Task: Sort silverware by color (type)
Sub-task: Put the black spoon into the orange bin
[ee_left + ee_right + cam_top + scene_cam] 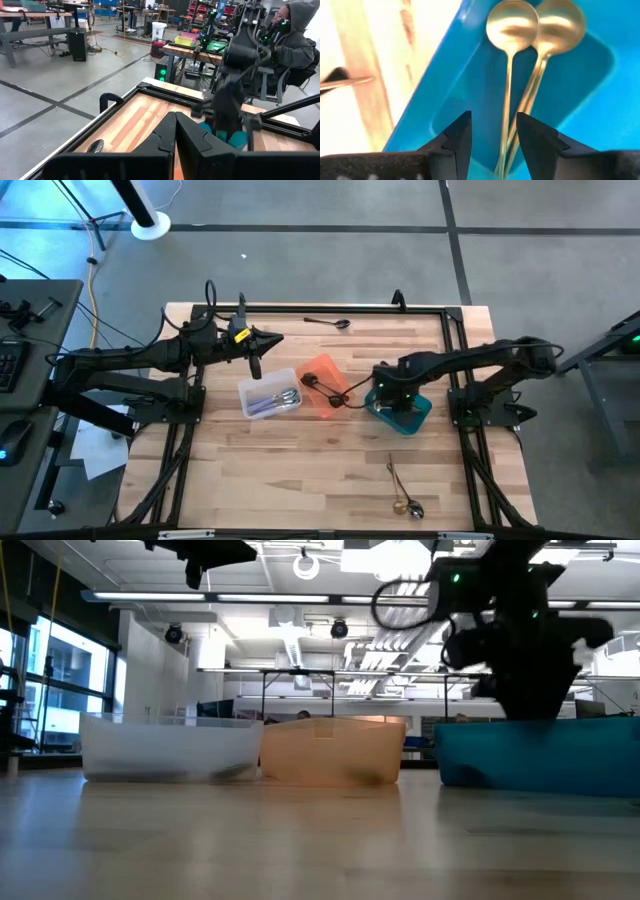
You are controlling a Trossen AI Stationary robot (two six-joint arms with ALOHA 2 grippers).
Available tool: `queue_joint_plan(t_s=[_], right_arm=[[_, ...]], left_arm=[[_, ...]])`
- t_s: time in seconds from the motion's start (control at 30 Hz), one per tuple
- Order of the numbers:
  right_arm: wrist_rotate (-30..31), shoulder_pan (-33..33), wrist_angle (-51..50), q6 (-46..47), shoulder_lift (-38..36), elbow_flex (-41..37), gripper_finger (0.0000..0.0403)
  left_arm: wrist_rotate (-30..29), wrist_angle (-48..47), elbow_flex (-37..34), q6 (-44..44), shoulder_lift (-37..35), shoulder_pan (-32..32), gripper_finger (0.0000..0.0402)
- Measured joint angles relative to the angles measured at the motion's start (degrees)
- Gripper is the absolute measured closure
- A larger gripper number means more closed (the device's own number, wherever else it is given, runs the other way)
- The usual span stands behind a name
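My right gripper [492, 132] is open and hovers over the teal bin [412, 418]. Three gold spoons [520, 30] lie on the bin's floor, two of them overlapping beside the third, their handles running below the gap between my fingers. My left gripper [255, 358] is shut and empty, held above the table just beyond the clear bin [268, 395], which holds silver pieces [278, 400]. Black pieces [325, 388] lie in the orange bin [322, 370]. A black spoon [330, 323] lies near the table's far edge, and gold cutlery [400, 492] near its near edge.
The three bins stand in a row mid-table: clear [170, 745], orange [335, 750] and teal [540, 755]. Bare wood lies between the bins and the near edge. A black frame rail [440, 308] borders the table. A person in a grey hood [295, 40] sits beyond the table.
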Motion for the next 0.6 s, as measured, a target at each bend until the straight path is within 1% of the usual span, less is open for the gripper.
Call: queue_joint_plan(t_s=[0.13, 0.27, 0.33, 0.43, 0.5, 0.6], right_arm=[[-0.04, 0.00, -2.80, 1.09, -7.24, 0.00, 0.0263], [0.00, 0.00, -0.76, 4.99, -15.69, 0.00, 0.0263], [0.97, 0.00, 3.12, 7.79, -19.52, 0.00, 0.0263], [4.71, 0.00, 12.19, 12.09, -24.34, 0.00, 0.0263], [7.44, 0.00, 19.11, 13.97, -26.67, 0.00, 0.0263], [10.82, 0.00, 30.21, 14.29, -28.60, 0.00, 0.0263]], left_arm=[[0.01, 0.00, 0.00, 0.00, 0.00, 0.00, 0.0401], [0.02, 0.00, 0.00, 0.00, 0.00, 0.00, 0.0401], [0.00, 0.02, 0.00, 0.00, 0.00, -0.01, 0.0401], [0.00, 0.02, 0.00, 0.00, 0.00, -0.01, 0.0401], [0.01, 0.02, 0.00, 0.00, 0.00, 0.01, 0.0401], [0.00, 0.05, 0.00, 0.00, 0.00, 0.01, 0.0401]])
